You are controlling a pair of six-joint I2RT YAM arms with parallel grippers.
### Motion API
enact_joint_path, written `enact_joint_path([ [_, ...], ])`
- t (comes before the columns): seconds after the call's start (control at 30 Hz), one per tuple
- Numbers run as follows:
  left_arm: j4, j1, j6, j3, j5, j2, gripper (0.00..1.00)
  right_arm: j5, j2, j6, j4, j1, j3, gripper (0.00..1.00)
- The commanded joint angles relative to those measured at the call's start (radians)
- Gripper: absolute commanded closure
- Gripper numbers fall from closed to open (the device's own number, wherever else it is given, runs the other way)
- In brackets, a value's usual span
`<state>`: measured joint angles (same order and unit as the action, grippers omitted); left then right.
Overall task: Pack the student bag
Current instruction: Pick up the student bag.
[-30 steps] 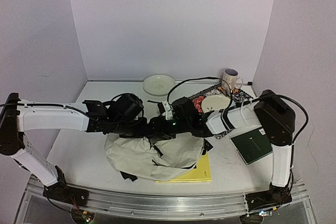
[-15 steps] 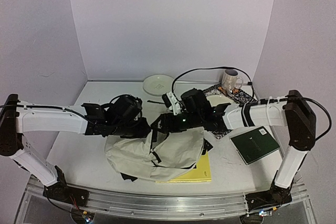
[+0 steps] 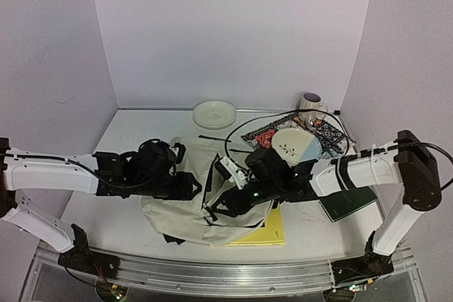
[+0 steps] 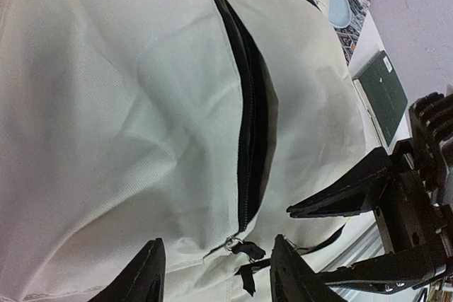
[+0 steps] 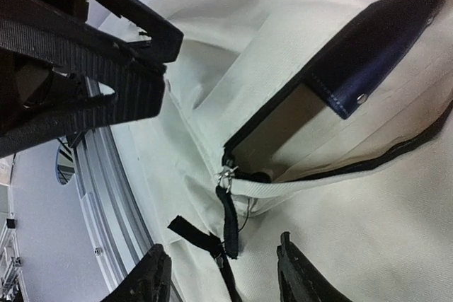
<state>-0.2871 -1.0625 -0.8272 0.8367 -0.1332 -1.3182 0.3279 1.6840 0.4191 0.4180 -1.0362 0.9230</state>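
The student bag [image 3: 173, 210], cream fabric with black zip lines, lies at the table's near middle. Its long zip [image 4: 248, 125] gapes open, and the black pull tab [image 4: 248, 250] hangs at the near end. My left gripper [image 3: 192, 187] hovers over the bag's left part, open [image 4: 216, 277], with nothing between its fingers. My right gripper [image 3: 218, 208] faces it from the right, also open [image 5: 223, 277], just above the pull tab [image 5: 228, 221]. A dark blue flat item [image 5: 375, 44] shows inside the opening. The two grippers are close together.
A yellow pad [image 3: 272, 228] sticks out from under the bag. A green book [image 3: 348, 204] lies to the right. Behind are a patterned placemat [image 3: 265, 134] with a plate [image 3: 296, 145], a mug [image 3: 310, 107] and a pale plate [image 3: 214, 113].
My left gripper has opened and let go of the bag. Both arms came toward the near edge, the right one lower over the bag. The bag's fabric has spread out toward the back.
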Motion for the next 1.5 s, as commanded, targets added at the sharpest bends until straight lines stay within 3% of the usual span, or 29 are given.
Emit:
enact_joint_path([
  [0.0,0.017,-0.050,0.008,-0.032,-0.003,0.028,0.49,0.006,0.024,-0.032,0.013,-0.036,0.014,0.51],
  [0.63,0.019,-0.110,0.020,-0.061,-0.052,-0.034,0.54,-0.034,0.174,-0.010,0.055,-0.062,0.107,0.70],
  [0.9,0.019,-0.118,0.042,-0.070,-0.060,-0.033,0.56,-0.047,0.130,-0.013,0.034,-0.062,0.106,0.99],
  [1.33,0.023,-0.143,0.062,-0.082,-0.120,-0.125,0.57,-0.117,0.041,-0.033,-0.082,-0.061,0.146,1.00],
  [1.47,0.025,-0.160,0.060,-0.063,-0.155,-0.172,0.53,-0.137,0.030,-0.040,-0.091,-0.061,0.169,1.00],
])
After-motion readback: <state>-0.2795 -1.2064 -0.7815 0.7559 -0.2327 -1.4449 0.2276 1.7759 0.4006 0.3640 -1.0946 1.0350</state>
